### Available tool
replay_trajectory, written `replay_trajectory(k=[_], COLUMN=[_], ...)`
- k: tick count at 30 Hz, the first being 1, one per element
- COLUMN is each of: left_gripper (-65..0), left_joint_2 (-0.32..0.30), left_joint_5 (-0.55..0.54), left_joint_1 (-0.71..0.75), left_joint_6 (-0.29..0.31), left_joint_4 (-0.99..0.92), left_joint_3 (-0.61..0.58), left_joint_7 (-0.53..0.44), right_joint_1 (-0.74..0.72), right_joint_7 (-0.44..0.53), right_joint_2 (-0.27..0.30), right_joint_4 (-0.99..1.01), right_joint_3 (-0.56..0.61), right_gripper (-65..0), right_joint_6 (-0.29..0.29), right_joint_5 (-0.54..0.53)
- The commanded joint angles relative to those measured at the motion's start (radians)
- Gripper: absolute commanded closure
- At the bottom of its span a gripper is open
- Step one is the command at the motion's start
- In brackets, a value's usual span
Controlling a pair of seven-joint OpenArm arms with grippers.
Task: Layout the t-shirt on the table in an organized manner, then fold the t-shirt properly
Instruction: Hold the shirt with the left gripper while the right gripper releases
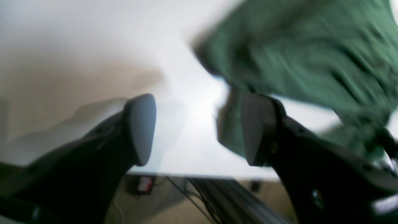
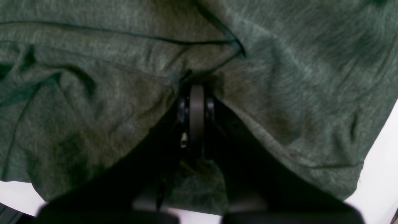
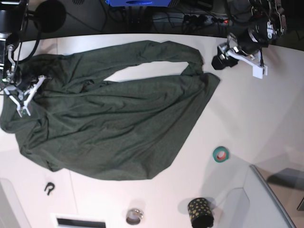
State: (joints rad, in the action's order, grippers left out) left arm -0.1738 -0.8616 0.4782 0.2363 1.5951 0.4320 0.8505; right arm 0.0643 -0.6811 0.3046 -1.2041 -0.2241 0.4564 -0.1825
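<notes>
The dark green t-shirt (image 3: 114,123) lies rumpled across the left and middle of the white table (image 3: 247,109). One corner of it reaches toward the back right. My left gripper (image 1: 199,127) is open with only bare table between its pads. The blurred t-shirt (image 1: 304,53) lies just beyond its right finger. In the base view the left gripper (image 3: 220,59) sits just off the shirt's right corner. My right gripper (image 2: 196,90) is shut, and folds of the t-shirt (image 2: 93,109) gather at its tip. It stands at the shirt's left edge (image 3: 19,97).
A green tape roll (image 3: 220,154) lies right of the shirt. A black dotted cup (image 3: 200,212), a small metal ring (image 3: 135,216) and a black hook (image 3: 49,187) sit near the front edge. A grey bin (image 3: 266,199) fills the front right corner. Cables run behind the table.
</notes>
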Motion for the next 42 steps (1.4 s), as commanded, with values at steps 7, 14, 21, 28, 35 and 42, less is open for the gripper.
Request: replay_trajectory(k=[7,14,21,28,35,42], left_gripper=[-42.0,-41.8,-41.6,-41.6,-41.3,-41.1], left_joint_2=[0.004,0.024,0.053,0.058,0.059,0.079], left_joint_5=[-0.023,-0.020,-0.020,-0.020,-0.020,-0.018], left_joint_1=[0.001,-0.108,-0.181,-0.227,-0.307,-0.362], left_joint_6=[0.036,0.036,0.036,0.044,0.108,0.122], left_joint_4=[0.009,-0.120,-0.256,-0.333,-0.482,-0.522], left_joint_3=[0.061,0.052,0.029,0.018,0.017,0.003], left_joint_7=[-0.023,-0.021,-0.023,-0.023,-0.023,-0.023], right_joint_1=[-0.016,-0.014,-0.011,-0.013,-0.016,-0.016], right_joint_7=[0.010,0.013,0.013,0.014,0.014,0.014], right_joint_2=[0.017,0.017,0.017,0.017,0.017,0.017], right_joint_4=[-0.007,-0.007,-0.007,-0.007,-0.007,-0.012], right_joint_3=[0.001,0.001,-0.001,-0.004,-0.004,-0.010], right_gripper=[0.0,0.0,0.0,0.0,0.0,0.0], right_joint_6=[0.002,0.002,0.002,0.002,0.002,0.002], right_joint_5=[-0.005,-0.005,-0.005,-0.005,-0.005,-0.005])
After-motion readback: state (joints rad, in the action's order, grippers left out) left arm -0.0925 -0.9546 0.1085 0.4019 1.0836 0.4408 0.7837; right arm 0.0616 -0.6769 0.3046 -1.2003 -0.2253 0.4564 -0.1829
